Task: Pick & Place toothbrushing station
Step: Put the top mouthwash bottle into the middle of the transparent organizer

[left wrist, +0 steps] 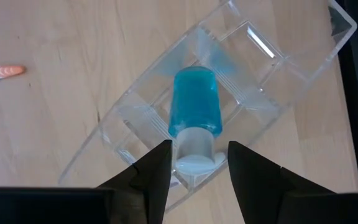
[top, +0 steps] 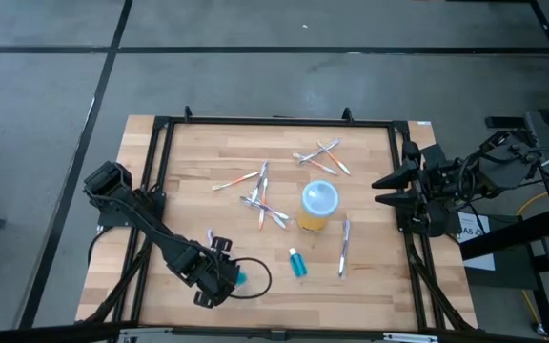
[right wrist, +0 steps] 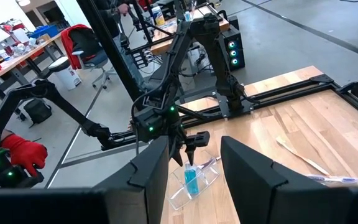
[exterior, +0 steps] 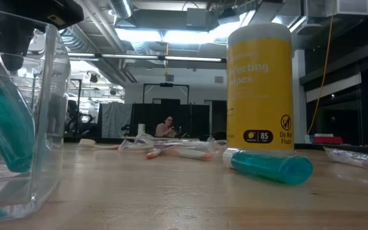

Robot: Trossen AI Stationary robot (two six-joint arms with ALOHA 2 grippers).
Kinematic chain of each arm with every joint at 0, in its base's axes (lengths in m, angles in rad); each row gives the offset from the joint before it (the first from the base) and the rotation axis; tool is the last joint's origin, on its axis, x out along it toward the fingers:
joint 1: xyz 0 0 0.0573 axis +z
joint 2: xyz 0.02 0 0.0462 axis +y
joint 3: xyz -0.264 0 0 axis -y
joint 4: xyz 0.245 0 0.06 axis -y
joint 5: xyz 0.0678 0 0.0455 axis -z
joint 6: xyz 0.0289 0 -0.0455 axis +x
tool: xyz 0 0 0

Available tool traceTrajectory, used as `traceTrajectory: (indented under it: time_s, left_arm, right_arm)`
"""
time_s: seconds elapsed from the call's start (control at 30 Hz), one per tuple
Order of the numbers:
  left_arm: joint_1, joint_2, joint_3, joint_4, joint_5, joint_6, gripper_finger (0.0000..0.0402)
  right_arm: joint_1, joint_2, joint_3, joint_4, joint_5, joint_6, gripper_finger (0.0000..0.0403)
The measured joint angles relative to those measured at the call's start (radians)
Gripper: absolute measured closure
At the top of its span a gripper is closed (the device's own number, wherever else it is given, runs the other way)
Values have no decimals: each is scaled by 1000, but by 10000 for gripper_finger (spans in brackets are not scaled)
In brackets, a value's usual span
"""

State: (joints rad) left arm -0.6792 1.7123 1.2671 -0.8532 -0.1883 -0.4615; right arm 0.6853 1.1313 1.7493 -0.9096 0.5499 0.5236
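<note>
A clear plastic organiser (left wrist: 253,74) sits on the wooden table near its front left. A teal tube (left wrist: 194,106) leans inside it, white cap (left wrist: 194,155) up. My left gripper (left wrist: 199,149) points down over it, open, one finger on each side of the cap, with a gap showing at one finger. In the high view this gripper (top: 225,276) is at the organiser (top: 255,278). A second teal tube (top: 297,263) lies flat by the yellow canister with a pale-blue top (top: 318,205). Toothbrushes (top: 260,195) lie scattered. My right gripper (top: 381,189) waits open, raised at the right edge.
More toothbrushes lie at the far middle (top: 320,157), and one lies right of the canister (top: 344,246). A black frame (top: 274,119) runs around the table. In the low view the canister (exterior: 260,83) and the loose tube (exterior: 270,166) stand close; a person (exterior: 168,128) sits far behind.
</note>
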Motion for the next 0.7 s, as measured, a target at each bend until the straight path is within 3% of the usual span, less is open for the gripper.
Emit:
traceTrajectory:
  time_s: [0.43, 0.7]
  left_arm:
    - [-1, 39, 2, 18, -2, -19, 254]
    - [-2, 39, 0, 2, 14, -33, 293]
  right_arm:
    - [0, 0, 0, 2, -17, 11, 252]
    - [0, 0, 0, 2, -18, 11, 252]
